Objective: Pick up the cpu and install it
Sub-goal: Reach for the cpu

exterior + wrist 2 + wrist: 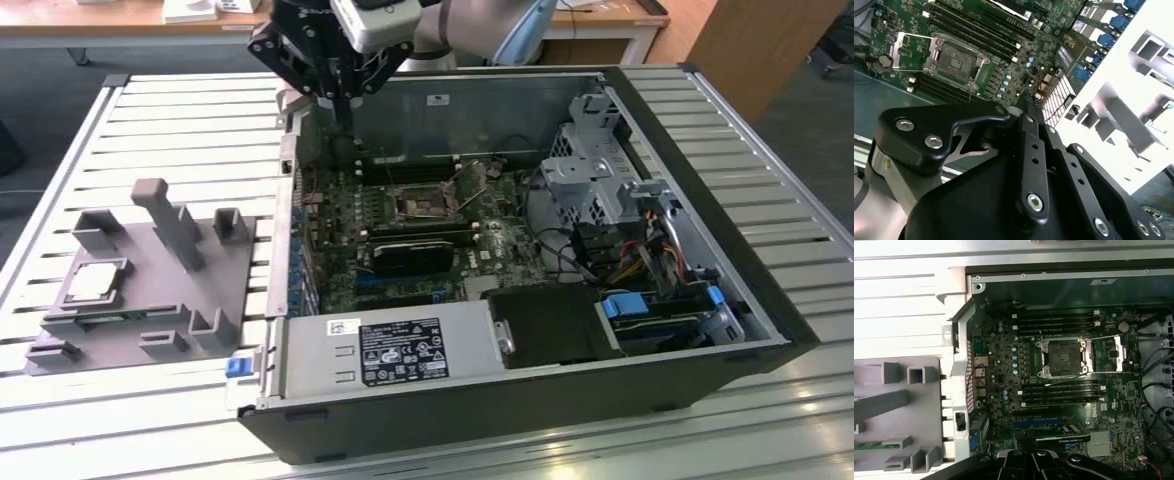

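The hand (pixel 350 116) hung over the open computer (pixel 561 395), clenched with nothing in it. The cpu (pixel 96 282) lay on the gray tray (pixel 220 285) on the counter (pixel 174 125), well apart.

The cpu (pixel 94 283) has a shiny silver metal top. The gray tray (pixel 158 300) looks like dull plastic. The table (pixel 187 125) is ridged, shiny metal. The gripper (pixel 1028 100) is dull black.
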Controlling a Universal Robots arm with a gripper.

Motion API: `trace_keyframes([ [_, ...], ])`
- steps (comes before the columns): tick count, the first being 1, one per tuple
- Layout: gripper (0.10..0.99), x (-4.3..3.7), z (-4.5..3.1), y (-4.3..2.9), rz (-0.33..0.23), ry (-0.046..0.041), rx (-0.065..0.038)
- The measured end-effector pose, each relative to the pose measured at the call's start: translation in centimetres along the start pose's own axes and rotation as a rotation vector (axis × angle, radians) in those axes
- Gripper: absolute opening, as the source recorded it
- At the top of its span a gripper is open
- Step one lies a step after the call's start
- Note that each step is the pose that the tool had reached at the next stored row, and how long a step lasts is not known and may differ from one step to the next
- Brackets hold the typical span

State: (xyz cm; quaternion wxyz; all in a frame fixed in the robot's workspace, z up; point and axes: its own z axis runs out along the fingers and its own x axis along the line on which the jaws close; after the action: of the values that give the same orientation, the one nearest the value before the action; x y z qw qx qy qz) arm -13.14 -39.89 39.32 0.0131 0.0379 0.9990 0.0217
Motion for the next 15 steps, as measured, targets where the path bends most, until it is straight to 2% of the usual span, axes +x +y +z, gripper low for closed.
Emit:
trace_keyframes([
  [15, 0.106, 0.99, -0.02, -0.08, 0.000, 0.0001, 0.000],
])
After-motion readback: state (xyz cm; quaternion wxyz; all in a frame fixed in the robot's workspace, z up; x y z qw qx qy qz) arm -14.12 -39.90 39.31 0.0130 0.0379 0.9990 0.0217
